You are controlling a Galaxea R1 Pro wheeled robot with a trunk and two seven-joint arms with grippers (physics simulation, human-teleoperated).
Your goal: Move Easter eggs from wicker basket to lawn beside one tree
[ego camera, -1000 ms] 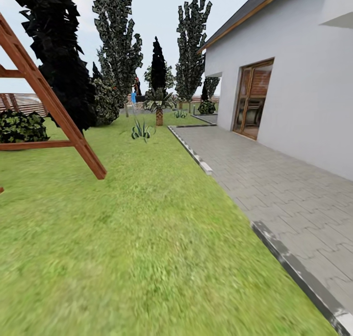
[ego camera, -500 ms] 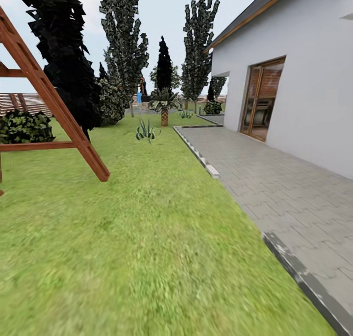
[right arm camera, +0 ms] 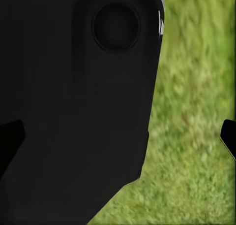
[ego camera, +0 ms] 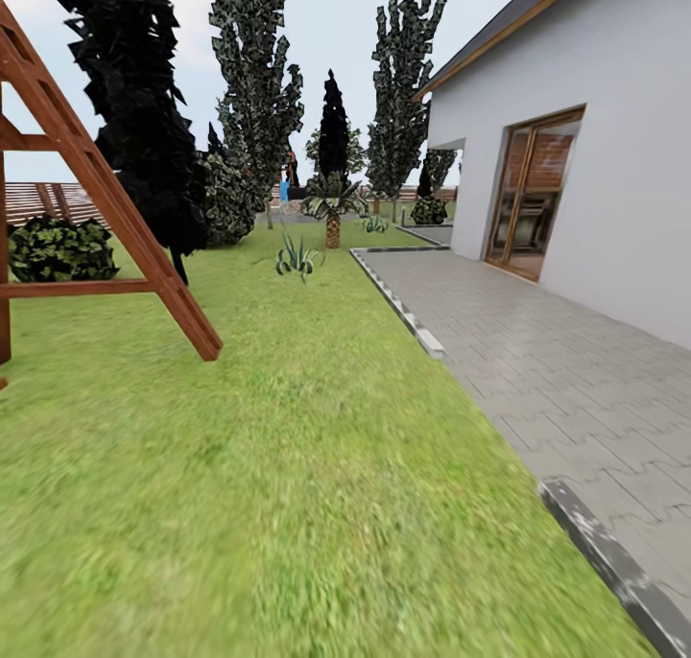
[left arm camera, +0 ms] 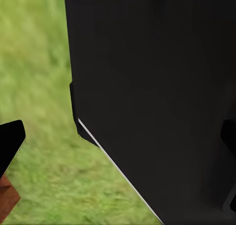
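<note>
Lawn: the grass [ego camera: 317, 466] runs from the near foreground of the head view to the far plants, green and mottled with lighter and darker patches, blurred close up. It also lies below both grippers in the wrist views, seen past the robot's dark body [left arm camera: 157, 87].
Tree: a tall tree [ego camera: 144, 111] with a dense, near-black blocky crown stands far ahead on the left side of the grass, just behind the wooden frame; its thin trunk meets the grass near the frame's slanted leg.
Wooden frame: red-brown beams [ego camera: 106, 207] slant down onto the grass at the left, with a cross rail low down.
Other plants: slimmer mottled trees [ego camera: 254, 92] rise further back; a spiky striped plant [ego camera: 297, 257] and a short palm [ego camera: 332, 207] stand near the paving's far end; a low bush [ego camera: 58, 247] sits behind the frame.
Paving: grey interlocking stones [ego camera: 576, 380] with a kerb edge border the grass on the right.
House: a white wall [ego camera: 624, 159] with a wood-framed glass door [ego camera: 533, 207] lines the paving.
Left gripper: dark fingertips [left arm camera: 10, 141] peek in at the picture's edges, spread wide, nothing between them.
Right gripper: fingertips [right arm camera: 228, 136] likewise at opposite edges, parted and empty, over grass.
</note>
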